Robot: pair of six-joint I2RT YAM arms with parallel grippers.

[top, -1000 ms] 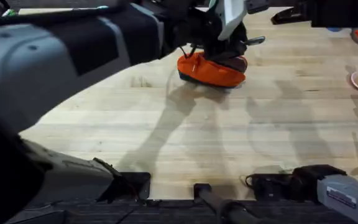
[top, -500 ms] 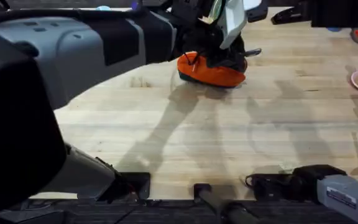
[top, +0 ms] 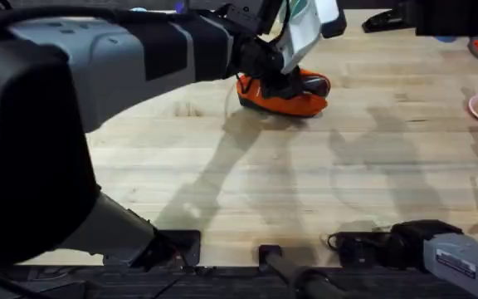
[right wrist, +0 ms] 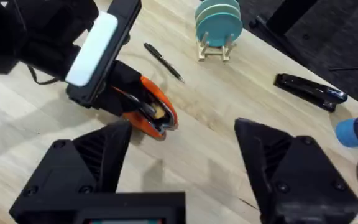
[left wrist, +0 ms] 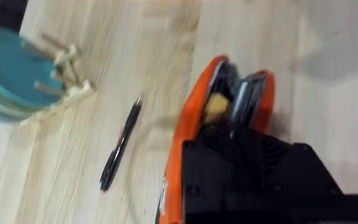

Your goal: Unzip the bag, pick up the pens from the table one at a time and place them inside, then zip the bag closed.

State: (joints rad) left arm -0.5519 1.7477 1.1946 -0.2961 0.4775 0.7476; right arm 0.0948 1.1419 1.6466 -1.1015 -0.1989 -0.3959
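The oblong orange fabric pouch with the dark navy base (top: 293,98) sits at the far middle of the light wood plank table (top: 305,183), mouth gaping open, and a silvery-grey metal pen (left wrist: 240,102) pokes up out of the opening beside something yellowish. The left gripper (top: 287,81) is right down on the pouch, its black body covering the near part of the opening; its fingers are pinched shut. On the bare wood just beyond the pouch lies the slim black pen (right wrist: 163,61), apart from the fabric and beside a stack of teal plates in a wooden rack (right wrist: 218,25). The right gripper (right wrist: 182,168) hovers above, fingers spread wide and holding nothing.

Here is the worry: the grey pen looks only part-way in, so a lift-off could drag it back out or tip the soft pouch over. The zip could also snag on that protruding barrel. And a careless sweep toward the black pen could roll it off toward the rack.
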